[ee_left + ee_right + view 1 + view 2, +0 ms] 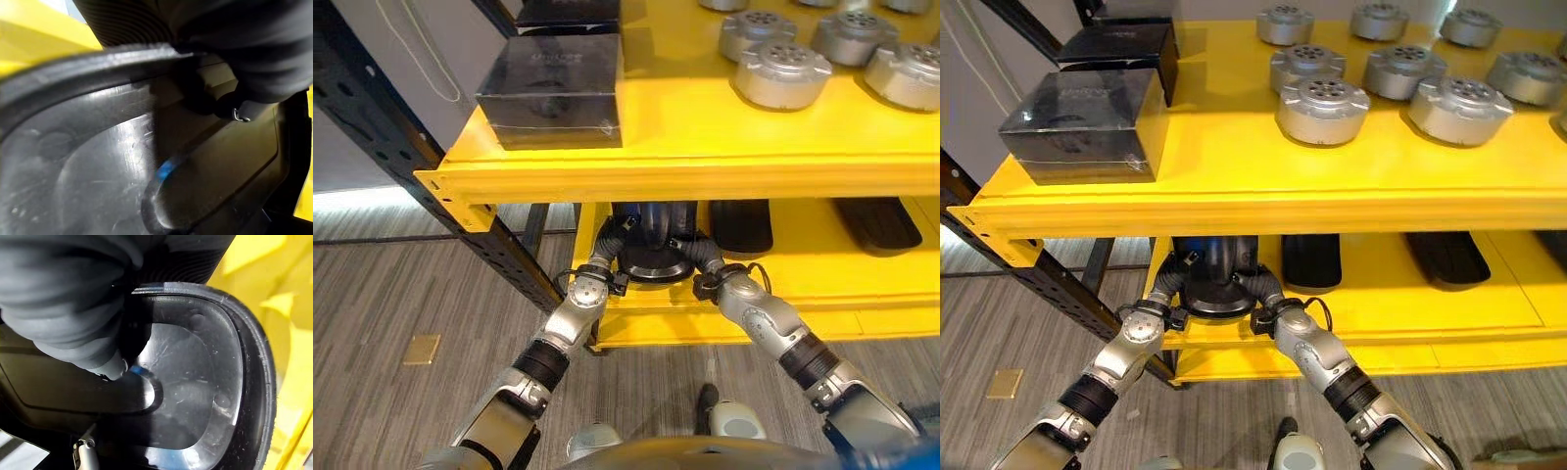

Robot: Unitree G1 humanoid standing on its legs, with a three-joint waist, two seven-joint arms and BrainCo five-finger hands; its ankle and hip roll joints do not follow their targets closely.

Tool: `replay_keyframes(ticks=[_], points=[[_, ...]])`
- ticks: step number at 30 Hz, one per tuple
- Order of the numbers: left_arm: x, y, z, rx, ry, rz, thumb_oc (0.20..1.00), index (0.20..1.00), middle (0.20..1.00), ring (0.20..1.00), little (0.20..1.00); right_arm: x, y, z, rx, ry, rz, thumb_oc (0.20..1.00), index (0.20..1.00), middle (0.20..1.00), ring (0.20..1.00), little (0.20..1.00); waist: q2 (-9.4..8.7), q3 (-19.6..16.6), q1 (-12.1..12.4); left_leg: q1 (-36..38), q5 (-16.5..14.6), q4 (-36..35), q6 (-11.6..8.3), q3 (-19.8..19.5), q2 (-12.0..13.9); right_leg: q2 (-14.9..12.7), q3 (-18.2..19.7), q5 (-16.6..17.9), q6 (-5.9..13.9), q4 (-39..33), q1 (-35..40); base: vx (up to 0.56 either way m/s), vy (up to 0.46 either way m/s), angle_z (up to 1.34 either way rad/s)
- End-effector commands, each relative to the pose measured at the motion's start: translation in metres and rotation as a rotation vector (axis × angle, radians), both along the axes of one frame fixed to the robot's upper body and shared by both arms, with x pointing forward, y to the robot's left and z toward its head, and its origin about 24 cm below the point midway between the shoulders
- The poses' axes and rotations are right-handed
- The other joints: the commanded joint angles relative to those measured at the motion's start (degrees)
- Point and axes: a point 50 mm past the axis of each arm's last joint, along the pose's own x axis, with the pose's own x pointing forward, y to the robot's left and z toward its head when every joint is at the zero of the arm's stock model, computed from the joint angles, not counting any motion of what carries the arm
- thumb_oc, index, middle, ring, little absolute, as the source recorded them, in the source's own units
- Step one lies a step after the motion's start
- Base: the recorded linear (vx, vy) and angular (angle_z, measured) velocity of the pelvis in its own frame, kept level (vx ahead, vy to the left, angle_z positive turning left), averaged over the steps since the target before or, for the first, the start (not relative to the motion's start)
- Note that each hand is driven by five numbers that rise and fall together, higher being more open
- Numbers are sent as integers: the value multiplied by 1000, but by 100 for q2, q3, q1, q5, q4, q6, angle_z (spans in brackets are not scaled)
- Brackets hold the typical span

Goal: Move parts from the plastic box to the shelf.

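Both hands at black plastic part on lower shelf level (under top board): left hand on left side, right hand on right. Finger closure and grip: cannot tell. Silver round parts on top shelf, black boxes far left.

Yellow shelf bearing metal parts

Black plastic part on lower yellow shelf; rounded rim at front edge.

We list two black boxes at the left, and a small tan square, possibly a floor plate.
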Motion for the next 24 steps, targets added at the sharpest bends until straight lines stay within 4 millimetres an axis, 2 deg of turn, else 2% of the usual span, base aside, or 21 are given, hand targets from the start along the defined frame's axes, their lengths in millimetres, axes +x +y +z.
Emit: replay_keyframes(ticks=[1,2,4,5,6,9,11,16,24], points=[[-1,-29,23,-13,-130,-172,200,200,200,200,200,15,39,59,120,-217,105,200,200,200,200,200,-265,-57,125,-684,209,1107,123,128,-219,147,269,-391,34,-132,463,41,-31,40],[1,-29,23,-15,-129,-165,200,200,200,200,200,16,40,59,116,-213,108,200,200,200,200,200,-257,-35,150,-730,320,1022,99,37,-155,177,297,-430,11,-120,496,72,81,23],[2,-28,22,-18,-127,-150,200,200,200,200,200,16,43,58,108,-202,118,200,200,200,200,200,-241,-36,169,-624,316,441,162,-72,-124,156,295,-471,20,-53,502,154,237,0],[2,-30,20,-24,-119,-143,200,200,200,200,200,12,46,53,97,-177,126,200,200,200,200,200,-172,-36,177,-665,810,-26,1,-429,6,166,356,-496,18,22,518,164,251,-7],[2,-30,19,-24,-118,-142,200,200,200,200,200,12,46,53,98,-174,125,200,200,200,200,200,-168,-36,176,-686,851,-21,-12,-468,16,169,360,-494,16,23,518,197,284,-4],[5,-27,17,-40,-86,-117,200,200,200,200,200,10,45,45,115,-128,136,200,200,200,200,200,-195,-90,157,-499,486,-434,72,-338,-73,-4,221,-531,126,114,496,135,157,-12],[-1,-23,9,-23,-60,-128,200,200,200,200,200,1,43,35,119,-103,148,200,200,200,200,200,-221,-124,174,-234,467,-797,66,-375,-211,-54,172,-449,192,33,511,169,103,-19],[-7,-20,3,-7,-40,-124,200,200,200,200,200,0,45,31,131,-81,116,200,200,200,200,200,-229,-172,225,-150,458,-928,91,-468,-324,21,264,-414,174,-80,530,91,28,15],[-6,-16,2,8,-25,-92,200,200,200,200,200,2,45,24,103,-73,98,200,200,200,200,200,-191,-133,243,-188,427,-871,119,-504,-361,72,315,-467,124,-50,523,28,7,1]])
